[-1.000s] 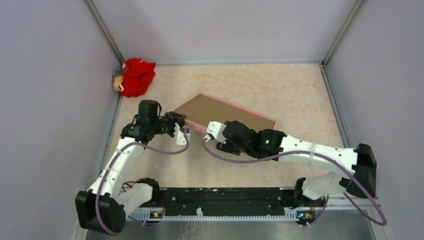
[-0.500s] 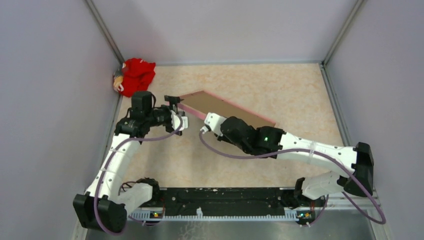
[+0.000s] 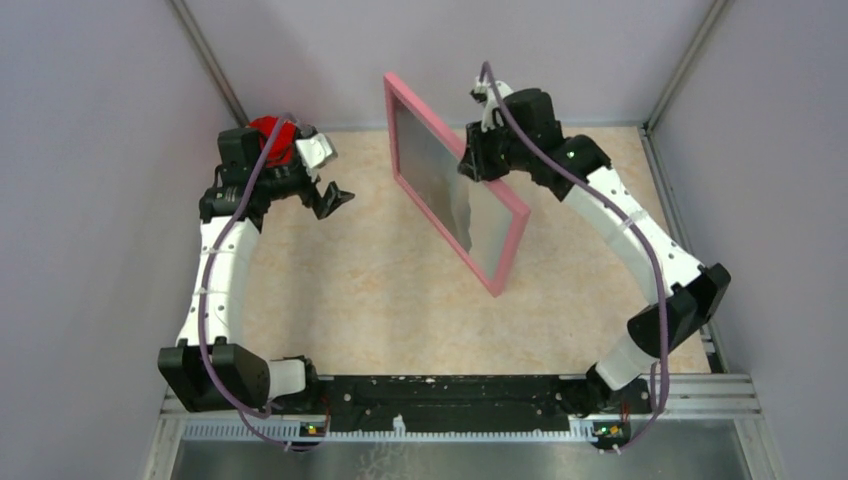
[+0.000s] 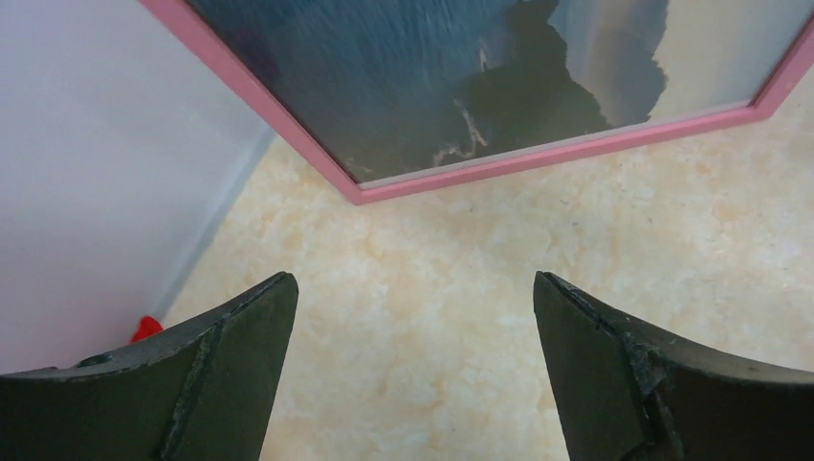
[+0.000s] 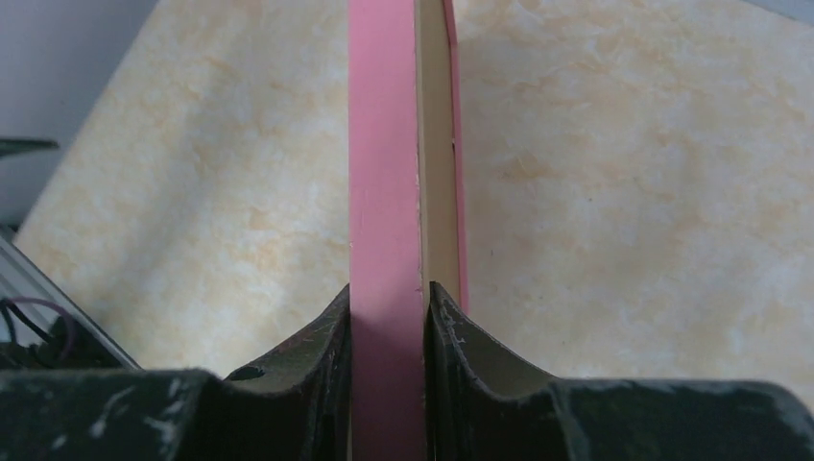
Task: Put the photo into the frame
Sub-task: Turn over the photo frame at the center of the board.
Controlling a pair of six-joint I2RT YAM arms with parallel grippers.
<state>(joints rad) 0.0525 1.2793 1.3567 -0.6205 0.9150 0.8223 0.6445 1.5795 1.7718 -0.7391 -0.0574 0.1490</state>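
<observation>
Pink rim runs up between my fingers (image 5: 298, 365): my right hand (image 5: 387, 298) pinches the frame (image 5: 384, 144) by its edge, one finger pressed on each side, with a pale wood strip showing beside the pink. From above, the frame (image 3: 390, 130) stands on edge over the far middle of the desk (image 3: 380, 290), tilted so one corner points down. Whether that corner touches the desk I cannot tell. The photo (image 4: 461, 67) sits inside it, its blue water and dark mountain facing my left hand (image 4: 413, 279). That hand is spread wide and holds nothing. It hovers near the far left corner, just beside a red bundle (image 3: 270, 135) and apart from the frame.
</observation>
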